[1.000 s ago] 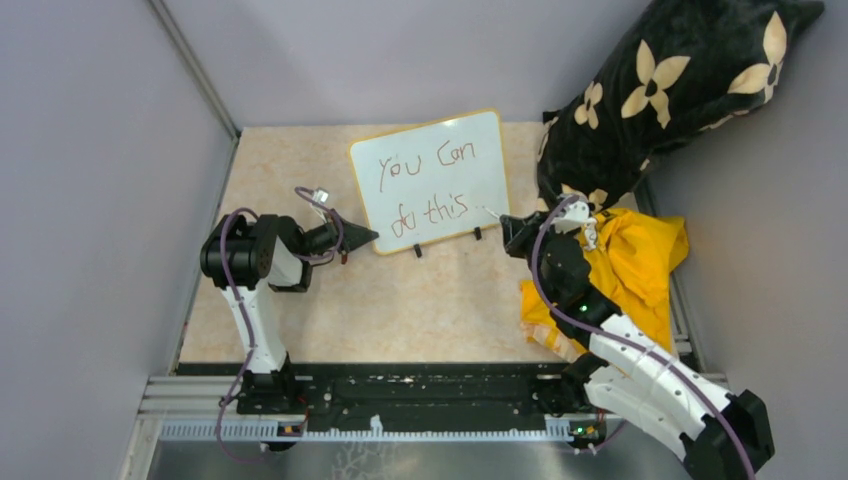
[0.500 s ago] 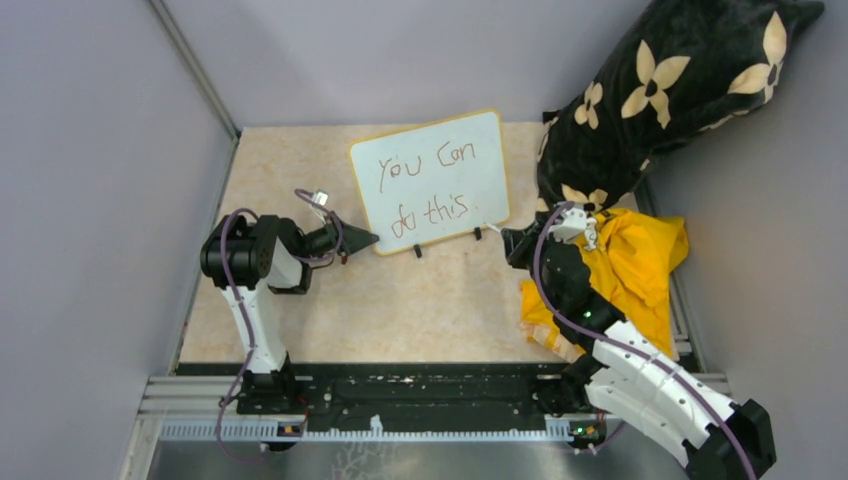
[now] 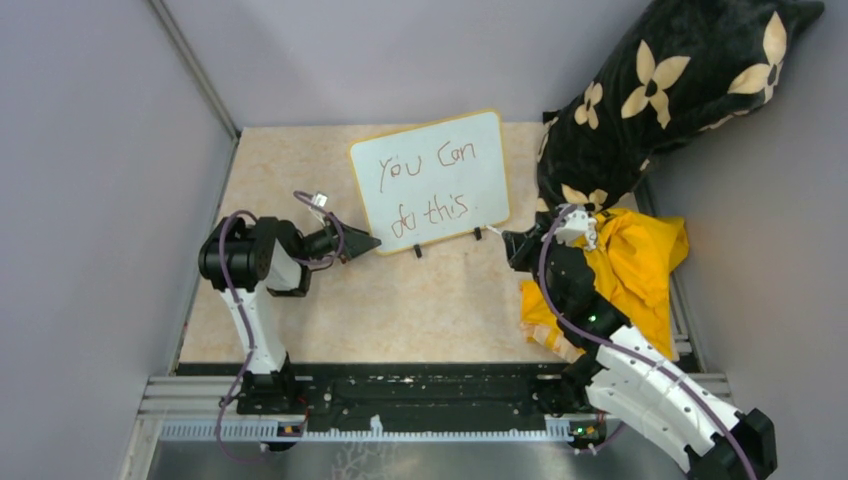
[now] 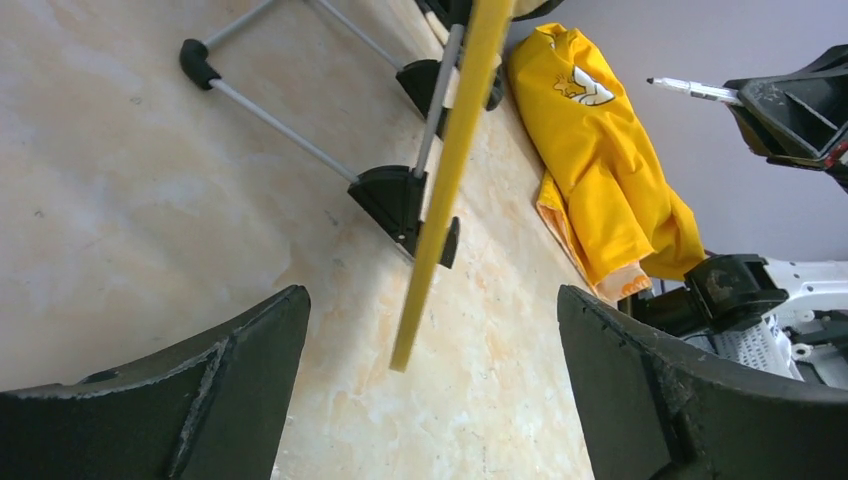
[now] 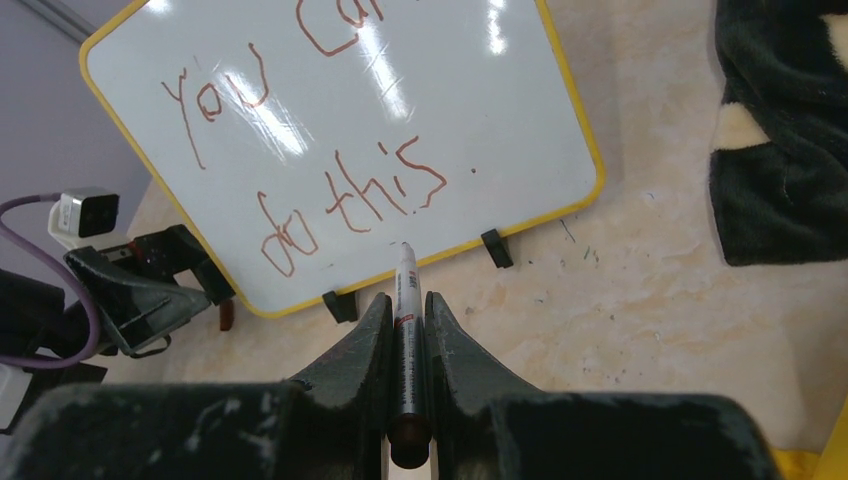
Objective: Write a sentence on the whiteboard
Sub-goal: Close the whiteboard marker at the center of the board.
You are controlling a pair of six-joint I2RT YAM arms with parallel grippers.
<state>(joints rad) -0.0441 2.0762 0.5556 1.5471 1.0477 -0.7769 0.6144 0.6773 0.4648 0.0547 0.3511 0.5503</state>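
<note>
Whiteboard [image 3: 432,182] stands tilted at back-centre of table [image 3: 400,310], face toward arms, long axis left-right. Sentence [image 5: 380,195] "You can do this", 2 lines, looks complete. Right gripper [image 5: 408,300] clamped on marker [image 5: 404,285]; tip aimed at board's lower edge, off surface. Left gripper [image 4: 430,300]: fingers wide apart, board's left edge between them, not touching.

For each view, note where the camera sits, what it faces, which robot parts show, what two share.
Top external: above, behind the bases, looking down on the beige table; left arm, right arm show.
Left wrist: facing the yellow-framed white whiteboard edge-on; open left tool shows.
Right wrist: facing the whiteboard's writing; right tool grips a white marker.
Both wrists share the whiteboard.
</note>
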